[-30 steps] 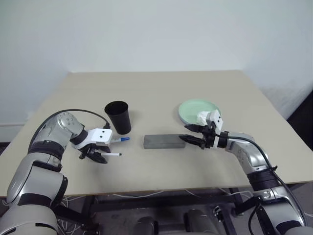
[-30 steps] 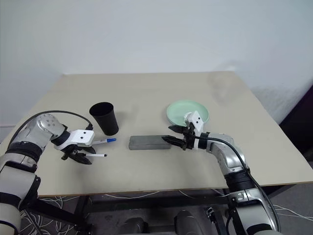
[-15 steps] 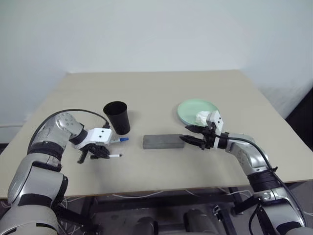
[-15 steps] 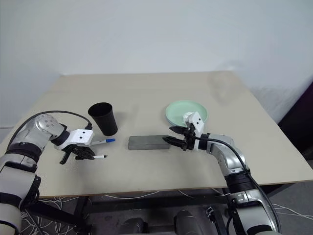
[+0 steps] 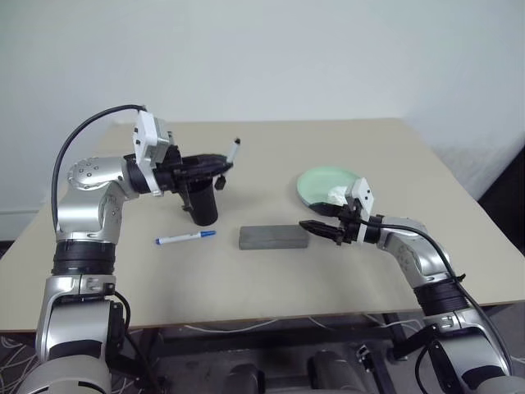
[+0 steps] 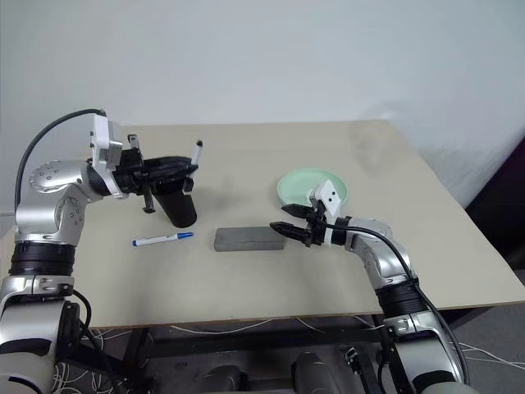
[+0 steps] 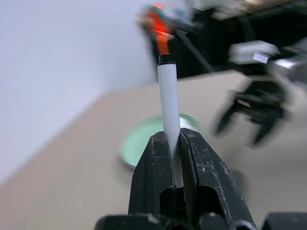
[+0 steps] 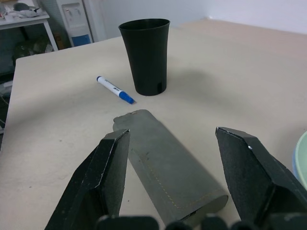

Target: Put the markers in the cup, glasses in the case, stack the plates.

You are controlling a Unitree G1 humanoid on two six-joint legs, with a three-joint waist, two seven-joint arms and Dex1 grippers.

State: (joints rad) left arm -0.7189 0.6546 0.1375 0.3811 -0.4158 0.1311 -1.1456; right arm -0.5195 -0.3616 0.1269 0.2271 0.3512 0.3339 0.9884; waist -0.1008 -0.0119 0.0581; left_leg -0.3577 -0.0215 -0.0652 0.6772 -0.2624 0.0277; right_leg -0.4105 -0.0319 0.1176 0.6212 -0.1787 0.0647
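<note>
At your nine o'clock, your left gripper is raised above the table, level, and pinches the dark-capped marker, which stands nearly upright past the fingertips; in the left wrist view the white barrel sits squeezed between the two black fingers. Just under that gripper stands the black cup, upright, with the marker's lower end over its rim. The blue-capped marker lies flat on the table at about seven o'clock from the cup, near it but apart. Toward the middle, the grey case lies closed, long side across your view. Your right gripper hangs at the case's three o'clock end, its fingers spread wide, one tip to either side of that end as the right wrist view shows; you cannot tell whether they touch it. At one o'clock from the case sit the plates, the mint green one on top with a light blue rim showing below, and a crumpled white tissue on them.
</note>
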